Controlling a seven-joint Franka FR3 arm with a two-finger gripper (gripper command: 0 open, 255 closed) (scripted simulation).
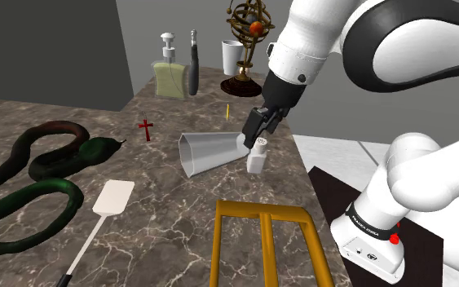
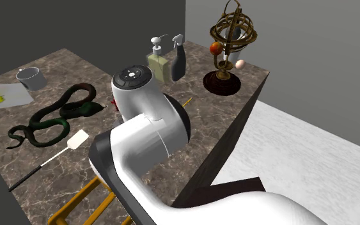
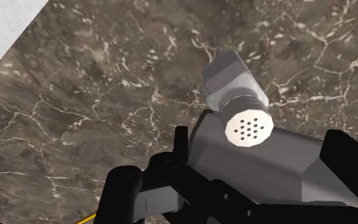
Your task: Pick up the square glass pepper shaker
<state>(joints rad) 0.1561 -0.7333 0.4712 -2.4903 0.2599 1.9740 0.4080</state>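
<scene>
Risk of a wrong grab. Shoulder view: the gripper hangs just above the pale pepper shaker, close beside a grey cone. Second exterior view: the arm bends over the marbled table near its edge. Wrist view: the fingers stand apart, empty. The pepper shaker's cap sits just ahead of them, the grey cone beneath their gap, so closing may pinch the cone or topple the shaker.

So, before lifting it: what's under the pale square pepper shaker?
The pale square pepper shaker stands on the dark veined marble countertop. Its own body covers the spot beneath, so nothing else can be confirmed there.
</scene>
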